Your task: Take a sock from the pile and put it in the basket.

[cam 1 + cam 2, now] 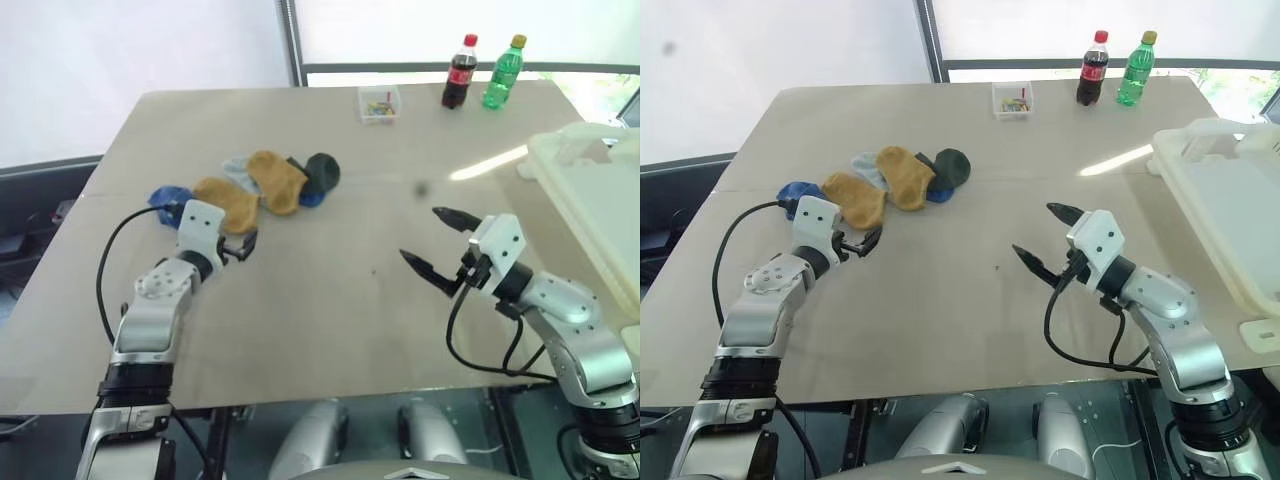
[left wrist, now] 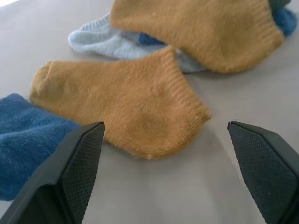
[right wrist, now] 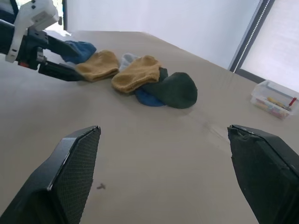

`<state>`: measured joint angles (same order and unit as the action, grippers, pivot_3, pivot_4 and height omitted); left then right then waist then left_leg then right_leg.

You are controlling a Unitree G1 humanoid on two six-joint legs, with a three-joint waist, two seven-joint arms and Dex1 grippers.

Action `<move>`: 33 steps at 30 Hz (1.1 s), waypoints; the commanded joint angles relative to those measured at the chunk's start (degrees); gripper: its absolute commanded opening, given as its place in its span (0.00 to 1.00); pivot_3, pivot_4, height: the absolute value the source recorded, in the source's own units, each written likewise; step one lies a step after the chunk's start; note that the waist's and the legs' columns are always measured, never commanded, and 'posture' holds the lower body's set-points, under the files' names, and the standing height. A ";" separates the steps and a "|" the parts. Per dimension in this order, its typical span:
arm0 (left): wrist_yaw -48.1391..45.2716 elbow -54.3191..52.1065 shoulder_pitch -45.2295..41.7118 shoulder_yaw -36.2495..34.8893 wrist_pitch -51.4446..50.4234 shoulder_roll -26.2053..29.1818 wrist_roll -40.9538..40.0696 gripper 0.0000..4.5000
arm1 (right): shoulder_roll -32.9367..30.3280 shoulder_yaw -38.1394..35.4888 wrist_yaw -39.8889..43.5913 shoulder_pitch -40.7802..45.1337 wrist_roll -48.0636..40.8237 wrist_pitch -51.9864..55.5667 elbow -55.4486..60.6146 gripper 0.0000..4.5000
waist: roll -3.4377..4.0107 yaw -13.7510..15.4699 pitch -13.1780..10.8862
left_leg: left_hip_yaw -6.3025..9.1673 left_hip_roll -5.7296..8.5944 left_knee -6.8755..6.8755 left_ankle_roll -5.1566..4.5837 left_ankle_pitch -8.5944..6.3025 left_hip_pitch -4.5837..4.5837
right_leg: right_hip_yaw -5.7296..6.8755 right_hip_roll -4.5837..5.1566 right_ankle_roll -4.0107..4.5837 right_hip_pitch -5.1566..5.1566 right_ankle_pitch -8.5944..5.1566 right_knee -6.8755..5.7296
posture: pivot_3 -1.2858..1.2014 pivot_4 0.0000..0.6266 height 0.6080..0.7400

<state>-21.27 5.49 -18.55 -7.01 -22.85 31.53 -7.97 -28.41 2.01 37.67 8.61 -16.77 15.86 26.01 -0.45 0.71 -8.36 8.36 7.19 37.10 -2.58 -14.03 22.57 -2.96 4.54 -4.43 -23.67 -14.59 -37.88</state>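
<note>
On the left half of the table (image 1: 330, 330), the pile (image 1: 262, 185) of socks lay just ahead of the left gripper (image 1: 241, 246), whose two black fingers stood wide apart and held nothing. The nearest mustard sock (image 2: 126, 102) sat right in front of those fingers, its ribbed cuff toward them, not touching. A blue sock (image 2: 25, 140) lay beside one finger, close to it. Behind came a pale grey sock (image 2: 110, 43), a second mustard sock (image 2: 205, 30) lying partly over it, and a dark green sock (image 3: 175, 90) at the far end of the cluster, with a bit of blue under it. All were small, soft and flat on the tabletop.

The right gripper (image 1: 438, 243) hung over bare table, well apart from the pile, its fingers also spread wide and empty. The basket (image 1: 590, 190), a large cream tub with a moulded handle, stood at the table's right edge, beyond the right gripper.
</note>
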 commanded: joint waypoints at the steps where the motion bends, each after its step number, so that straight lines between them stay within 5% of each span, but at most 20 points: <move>1: -0.34 2.35 -3.11 0.48 1.53 -0.08 1.15 0.99 | -0.36 -0.34 0.38 -0.13 -0.31 -1.15 2.17 1.00 | -0.01 0.08 0.00 | 0.01 0.00 0.00 0.00 0.00 0.01 | 0.01 0.00 0.00 0.00 0.00 -0.01 | 0.52 0.24 1.00; 4: -1.13 4.90 -4.62 0.94 2.12 -0.98 0.91 0.99 | -0.21 -0.56 0.04 -0.62 0.06 -1.52 2.22 1.00 | -0.01 0.02 0.00 | 0.01 0.01 0.01 0.00 0.00 0.01 | 0.01 0.01 0.00 0.00 0.00 0.00 | 0.52 0.24 1.00; 7: -1.61 7.18 -6.08 1.62 1.05 -2.05 0.95 0.84 | -0.15 -0.55 -0.10 -1.20 0.41 -2.06 2.20 1.00 | -0.02 -0.09 0.00 | 0.01 0.01 0.02 0.00 0.00 0.01 | 0.00 0.01 0.00 0.00 0.00 -0.01 | 0.52 0.24 1.00; 16: -3.54 8.59 -6.31 1.85 -0.03 -2.75 0.35 0.04 | -0.88 -0.89 0.40 -3.24 0.80 -3.56 2.61 1.00 | -0.03 -0.07 0.01 | 0.00 0.01 0.05 0.00 0.00 0.01 | -0.02 0.00 0.00 -0.01 0.00 -0.04 | 0.52 0.24 1.00; 33: -16.42 -13.38 7.14 0.61 -13.01 3.34 -9.01 0.01 | -3.10 -1.63 4.32 -5.54 -0.12 -6.80 1.11 1.00 | -0.02 -0.10 0.01 | 0.00 0.01 0.06 0.00 0.00 0.00 | -0.03 0.01 0.00 0.00 0.00 -0.05 | 0.52 0.24 1.00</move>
<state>-34.87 -3.71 -13.28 -6.32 -33.58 33.45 -14.87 -31.10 1.67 41.52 3.15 -16.11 10.64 25.94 -0.46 0.61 -8.35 8.36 7.19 37.16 -2.58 -14.03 22.57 -2.99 4.54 -4.43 -23.67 -14.59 -37.92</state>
